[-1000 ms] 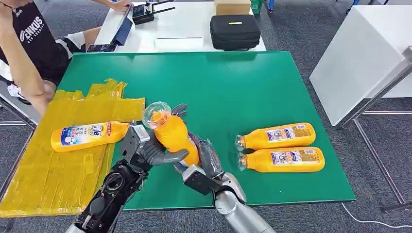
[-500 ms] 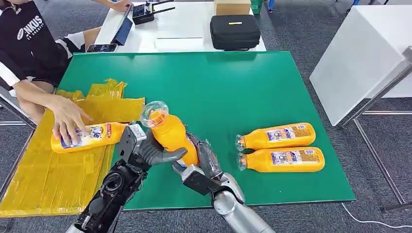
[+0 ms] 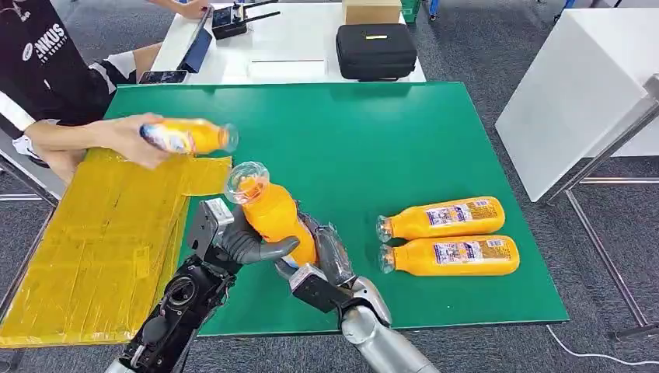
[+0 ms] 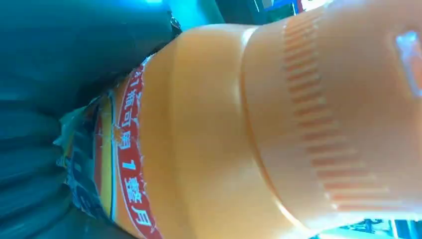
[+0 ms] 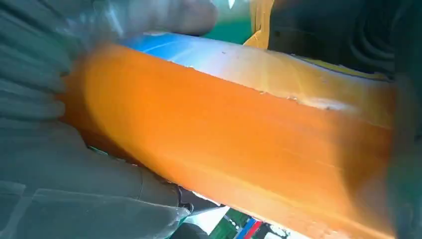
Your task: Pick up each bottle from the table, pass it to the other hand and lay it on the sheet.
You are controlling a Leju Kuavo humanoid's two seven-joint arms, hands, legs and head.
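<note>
1. Orange plastic takes up most of both wrist views, so the fingers are hard to sort out there; the left wrist view gives a ribbed band and a red-edged label on the held bottle point(image 4: 278, 124), and the right wrist view is a smeared orange side point(image 5: 224, 144) with grey hand parts around it.
2. From the head view, that bottle point(image 3: 276, 214) is up off the green table point(image 3: 404, 132), tilted, clear cap end pointing up and away from the robot, lower end buried between the two hands.
3. Left hand point(image 3: 237, 241) wraps it from the left, thick grey thumb lying across the front of the body. Right hand point(image 3: 326, 260) is cupped against the lower right side, fingers closed onto it. Both hold the same bottle.
4. Can't make out how much of the base the right palm covers, it's hidden.
5. Two more bottles lie on their sides to the right, the far one point(image 3: 443, 218) and the near one point(image 3: 452, 256), just beside each other, caps toward the hands.
6. Yellow sheet point(image 3: 101, 249) is crinkly plastic, hanging past the table's left edge.
7. A person's hand point(image 3: 128, 140) holds another bottle point(image 3: 189, 136) above the sheet's far end; the person is cut off by the frame.
</note>
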